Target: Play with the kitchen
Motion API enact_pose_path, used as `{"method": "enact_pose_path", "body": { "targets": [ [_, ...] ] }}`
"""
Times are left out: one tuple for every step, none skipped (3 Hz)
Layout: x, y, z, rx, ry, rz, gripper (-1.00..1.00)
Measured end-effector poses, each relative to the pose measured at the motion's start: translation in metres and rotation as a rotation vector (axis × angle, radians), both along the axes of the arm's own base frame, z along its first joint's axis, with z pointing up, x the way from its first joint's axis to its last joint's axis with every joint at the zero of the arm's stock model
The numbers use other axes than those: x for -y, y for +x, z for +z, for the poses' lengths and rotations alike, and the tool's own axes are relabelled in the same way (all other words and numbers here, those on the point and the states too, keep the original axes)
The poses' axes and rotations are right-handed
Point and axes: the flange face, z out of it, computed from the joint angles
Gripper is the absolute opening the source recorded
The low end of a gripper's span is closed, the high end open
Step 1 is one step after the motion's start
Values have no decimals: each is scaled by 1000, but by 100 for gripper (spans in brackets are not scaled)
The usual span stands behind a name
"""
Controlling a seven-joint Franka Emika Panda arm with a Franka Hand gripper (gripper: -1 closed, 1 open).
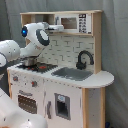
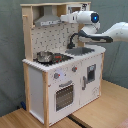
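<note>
The white Franka arm [image 2: 107,31] reaches in horizontally from the second exterior view's right, its wrist [image 2: 89,17] with a blue light held high. In the first exterior view, the arm's rounded joint [image 1: 35,36] sits at the first exterior view's left, forearm extending rightward.

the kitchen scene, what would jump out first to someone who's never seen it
The tall white and light-wood toy kitchen fills both exterior views, with a grey hood up top and an oven door low on its front. Next comes the white robot arm, reaching in over the counter at hood height. A metal pot sits on the stovetop, and a black faucet curves over the sink beside it.
</note>
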Motion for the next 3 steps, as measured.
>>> {"method": "enact_pose_path", "body": {
  "targets": [
    [-1,0,0,0,0,1,100],
    [4,-16,5,-15,21,-13,100],
    [-8,-26,4,-20,24,11,100]
  ]
}}
